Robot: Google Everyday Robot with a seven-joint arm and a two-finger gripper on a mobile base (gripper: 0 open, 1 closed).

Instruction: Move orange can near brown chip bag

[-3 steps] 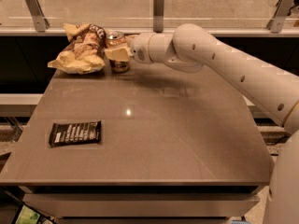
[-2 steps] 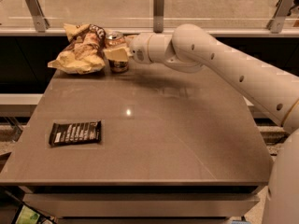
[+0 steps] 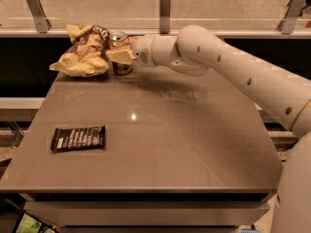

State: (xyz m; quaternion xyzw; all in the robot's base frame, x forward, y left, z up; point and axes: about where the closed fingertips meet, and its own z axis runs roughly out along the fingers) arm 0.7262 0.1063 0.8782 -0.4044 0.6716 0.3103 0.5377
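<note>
The orange can stands upright at the back left of the table, its base on the surface. The brown chip bag, pale yellow-tan and wrinkly with a dark brown end, lies just left of the can and almost touches it. My gripper reaches in from the right, with the white arm stretching across the back of the table. One pale finger lies across the can's front and the other is hidden behind it. The gripper is opening around the can.
A flat black bar wrapper with white stripes lies near the table's front left. A glass barrier with metal posts runs behind the table's back edge. The table's edges drop off at left, right and front.
</note>
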